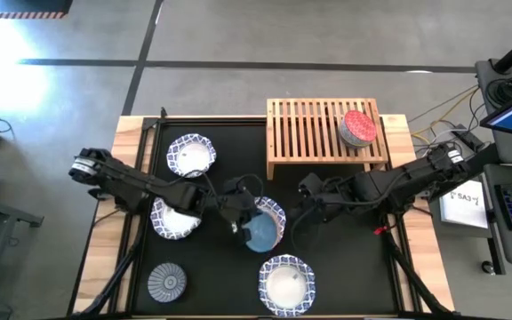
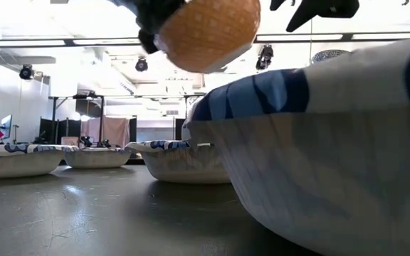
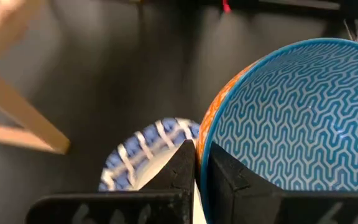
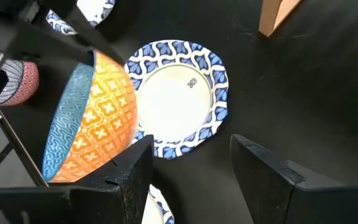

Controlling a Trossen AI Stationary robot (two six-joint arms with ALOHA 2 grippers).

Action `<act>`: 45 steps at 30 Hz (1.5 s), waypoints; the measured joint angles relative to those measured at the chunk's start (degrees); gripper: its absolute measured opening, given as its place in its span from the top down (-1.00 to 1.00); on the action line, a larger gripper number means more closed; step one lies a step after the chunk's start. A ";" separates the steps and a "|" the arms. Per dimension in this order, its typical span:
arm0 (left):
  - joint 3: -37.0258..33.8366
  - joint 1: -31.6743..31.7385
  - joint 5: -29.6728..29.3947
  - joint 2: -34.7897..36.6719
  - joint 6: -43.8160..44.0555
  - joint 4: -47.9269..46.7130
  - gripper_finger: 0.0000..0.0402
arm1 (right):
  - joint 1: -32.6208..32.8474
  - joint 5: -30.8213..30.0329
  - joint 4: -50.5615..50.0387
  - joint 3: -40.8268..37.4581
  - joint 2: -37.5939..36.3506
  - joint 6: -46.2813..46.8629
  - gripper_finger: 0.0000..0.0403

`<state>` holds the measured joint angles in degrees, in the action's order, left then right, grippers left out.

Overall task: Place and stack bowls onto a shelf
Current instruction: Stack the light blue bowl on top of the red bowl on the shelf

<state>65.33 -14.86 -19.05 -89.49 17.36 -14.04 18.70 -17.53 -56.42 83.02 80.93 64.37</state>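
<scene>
My left gripper (image 1: 238, 219) is shut on a small bowl (image 1: 261, 235), yellow-orange outside and light blue inside, held above a white blue-rimmed bowl (image 1: 274, 213) at mid-table. The small bowl also shows in the left wrist view (image 3: 291, 118), the right wrist view (image 4: 98, 118) and the low view (image 2: 208, 32). My right gripper (image 4: 197, 171) is open and empty just right of it (image 1: 314, 206). The light-wood shelf (image 1: 309, 133) stands at the far edge, with a red-topped bowl (image 1: 358, 127) on its right part. My left gripper pinches the small bowl's rim (image 3: 202, 144), one finger inside (image 3: 229, 177) and one on the orange outer wall. The fingers come about level from the table's left. The bowl is lifted clear and tipped on its side, its bottom toward my right gripper.
White blue-rimmed bowls sit at the far left (image 1: 191, 154), under my left arm (image 1: 174, 219) and at the near edge (image 1: 285, 283). A grey patterned bowl (image 1: 166, 282) sits near left. The shelf's left slats are bare.
</scene>
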 joint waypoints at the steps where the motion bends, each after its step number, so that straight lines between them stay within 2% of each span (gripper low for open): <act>1: 0.50 0.78 -0.02 -0.11 -1.02 0.05 0.99 | -0.22 -0.01 0.00 0.00 0.00 -0.44 0.00; 9: 2.32 6.11 -0.11 -2.96 -4.40 2.36 0.99 | -1.70 -0.04 -0.02 0.00 0.00 -3.76 0.00; 25: 6.35 11.03 -0.08 -7.59 -6.81 3.08 0.99 | -4.13 -1.15 0.04 0.07 0.15 -8.08 0.00; 35: 10.13 11.11 0.11 -8.11 -8.68 3.80 0.99 | -4.88 -3.51 -2.12 0.07 0.39 -8.47 0.00; 41: 10.12 11.03 1.77 -8.11 -8.40 4.10 0.99 | -4.85 -3.54 -4.29 0.08 0.39 -7.83 0.01; 45: 10.08 11.11 2.03 -8.15 -8.17 4.69 0.98 | -5.39 -3.37 -5.42 0.13 0.39 -7.38 0.13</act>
<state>75.42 -3.75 -17.01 -97.65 9.19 -9.35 13.31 -20.89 -61.84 83.15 81.32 56.99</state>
